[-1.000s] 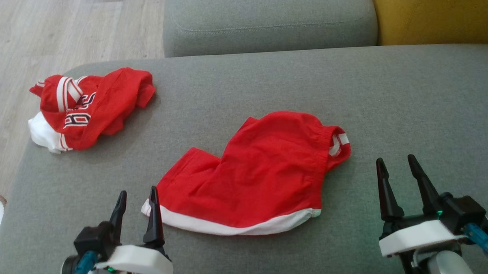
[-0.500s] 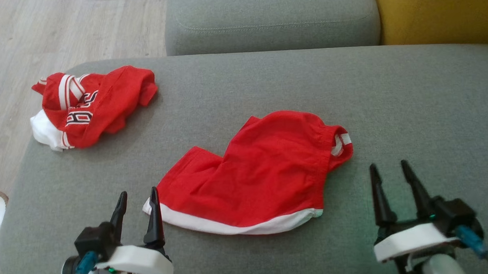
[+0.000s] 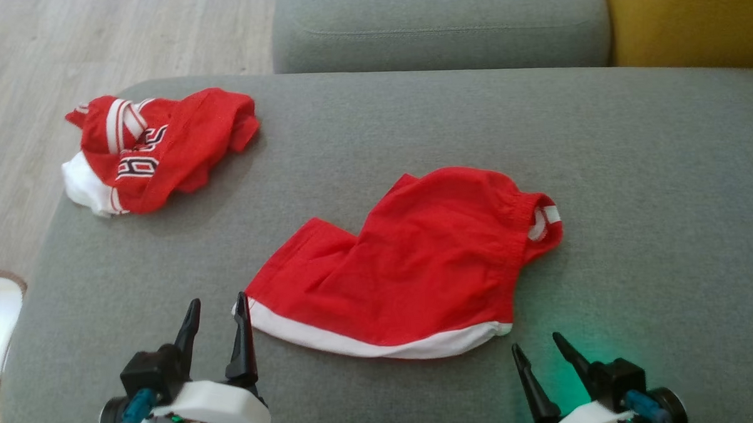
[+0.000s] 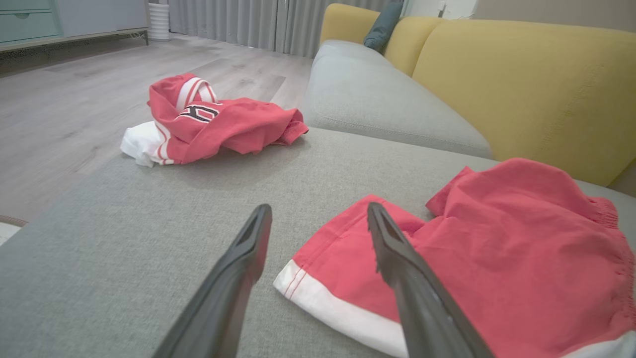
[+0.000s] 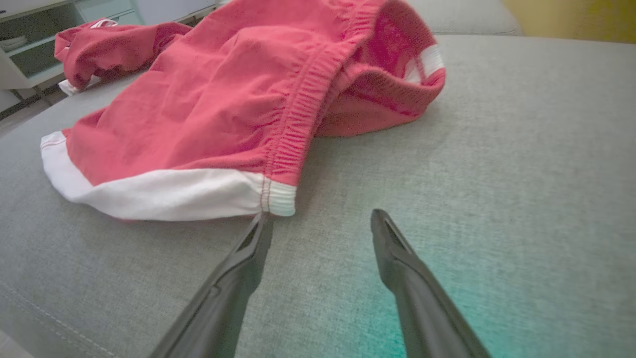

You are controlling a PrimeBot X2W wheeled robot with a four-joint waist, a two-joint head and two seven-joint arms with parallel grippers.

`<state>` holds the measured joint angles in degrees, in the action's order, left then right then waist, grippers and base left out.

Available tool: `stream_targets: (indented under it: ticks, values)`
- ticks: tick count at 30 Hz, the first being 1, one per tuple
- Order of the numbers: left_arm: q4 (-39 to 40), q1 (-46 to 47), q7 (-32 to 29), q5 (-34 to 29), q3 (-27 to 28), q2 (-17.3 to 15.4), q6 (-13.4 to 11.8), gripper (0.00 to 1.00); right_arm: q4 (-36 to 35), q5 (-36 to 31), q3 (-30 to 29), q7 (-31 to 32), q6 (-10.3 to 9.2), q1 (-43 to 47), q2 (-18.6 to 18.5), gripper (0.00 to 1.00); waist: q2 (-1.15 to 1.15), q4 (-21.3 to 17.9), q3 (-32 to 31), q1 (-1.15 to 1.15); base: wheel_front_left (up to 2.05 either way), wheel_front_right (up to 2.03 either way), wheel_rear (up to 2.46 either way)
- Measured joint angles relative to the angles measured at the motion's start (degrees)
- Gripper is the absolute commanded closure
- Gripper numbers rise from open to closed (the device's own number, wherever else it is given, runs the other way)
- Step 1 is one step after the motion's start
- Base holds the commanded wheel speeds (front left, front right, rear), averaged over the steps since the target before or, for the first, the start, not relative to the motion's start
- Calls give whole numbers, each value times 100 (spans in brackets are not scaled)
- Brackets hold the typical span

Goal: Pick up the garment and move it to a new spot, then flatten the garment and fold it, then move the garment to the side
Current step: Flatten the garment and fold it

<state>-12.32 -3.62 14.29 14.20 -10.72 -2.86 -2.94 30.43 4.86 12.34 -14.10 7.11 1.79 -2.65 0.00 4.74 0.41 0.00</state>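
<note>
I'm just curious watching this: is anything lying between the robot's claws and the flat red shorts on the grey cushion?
Nothing visible does. Both open, the left gripper and right gripper sit by the red shorts' near corners, only bare grey cushion between. The crumpled red garment lies off to the left.

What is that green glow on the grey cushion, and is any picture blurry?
Head view: a green tint falls on the cushion beside the right gripper. Right wrist view: the same glow looks teal, and the background is soft. Left wrist view: evenly lit and sharp.
</note>
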Motion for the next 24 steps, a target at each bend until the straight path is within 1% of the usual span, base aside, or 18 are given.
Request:
stream_targets:
  ticks: [6,12,17,18,19,20,22,24]
  values:
    - [-30,8,0,-3,-37,0,2,0,528,21,120,-2,0,-266,-1,0,0,196,62,0,0,0,0]
    - [-37,10,0,-51,-38,0,44,0,732,119,259,-9,0,-535,-2,0,0,403,132,0,0,0,0]
    - [-38,10,0,-51,-37,0,44,0,719,122,378,-10,0,-592,-2,1,0,512,149,0,0,0,0]
    - [-41,10,0,-52,-37,0,44,0,719,140,396,-10,0,-592,-2,13,0,525,148,0,0,0,0]
    - [-41,10,0,-52,-36,0,44,0,719,169,410,-10,0,-592,-2,29,0,534,145,0,0,0,0]
    - [-42,10,0,-52,-34,0,43,0,726,177,428,-10,0,-592,-2,51,0,537,139,0,0,0,0]
    - [-43,10,0,-52,-31,0,43,0,733,177,466,-10,0,-592,-3,62,0,530,134,0,0,0,0]
    - [-46,9,0,-52,-29,0,43,0,732,177,480,-10,0,-593,-2,81,0,513,133,0,0,0,0]
